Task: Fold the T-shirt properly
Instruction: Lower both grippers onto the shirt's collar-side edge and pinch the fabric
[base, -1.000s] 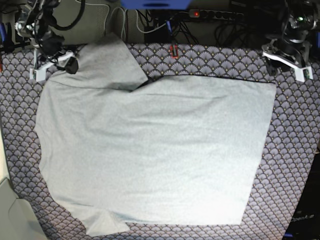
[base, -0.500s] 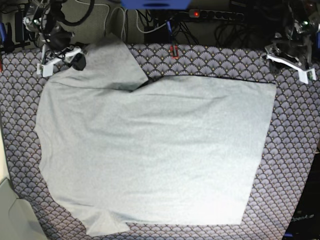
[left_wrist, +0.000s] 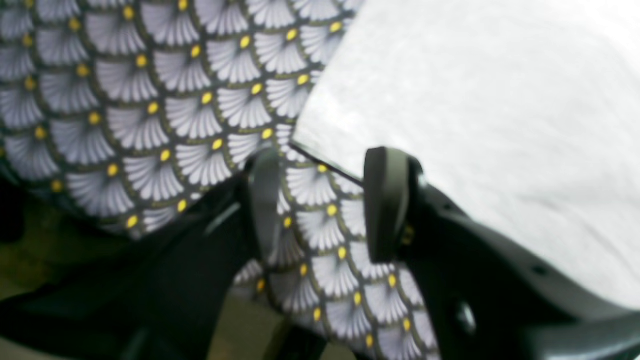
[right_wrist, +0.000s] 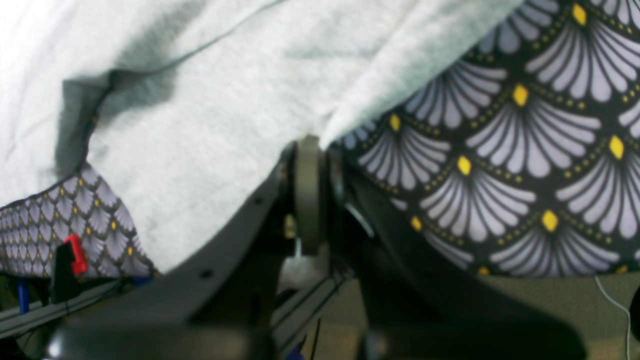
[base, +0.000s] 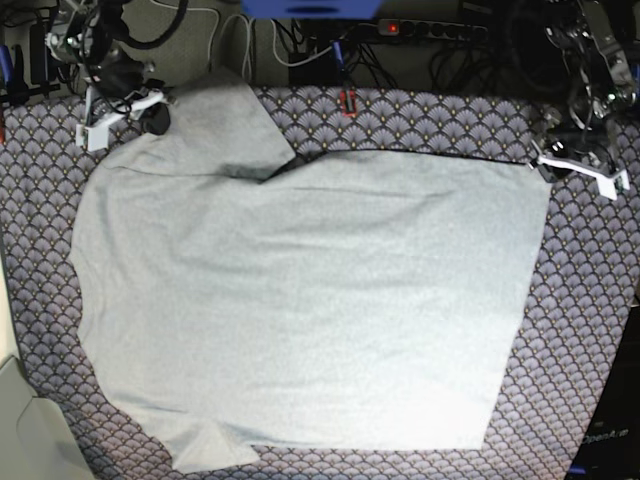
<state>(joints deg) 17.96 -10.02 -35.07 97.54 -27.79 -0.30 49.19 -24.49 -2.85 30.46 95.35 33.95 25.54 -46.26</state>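
The pale grey T-shirt (base: 300, 290) lies spread flat on the fan-patterned tablecloth (base: 590, 300), with one sleeve sticking out at the top left. My right gripper (base: 152, 112) sits at that sleeve's outer edge. In the right wrist view its jaws (right_wrist: 311, 145) are shut, and the T-shirt (right_wrist: 200, 100) edge runs into their tips. My left gripper (base: 553, 165) hovers at the shirt's top right corner. In the left wrist view it (left_wrist: 325, 170) is open over bare tablecloth, with the T-shirt (left_wrist: 475, 100) corner just ahead of the fingertips.
A power strip (base: 430, 30) with a red light and tangled cables lie beyond the table's far edge. A small red clip (base: 348, 102) sits at the far edge near the sleeve. A pale object (base: 25, 430) stands at the bottom left corner.
My right gripper has closed at the sleeve edge and shifted slightly right. My left arm has come down and inward to the shirt's top right corner, jaws unchanged.
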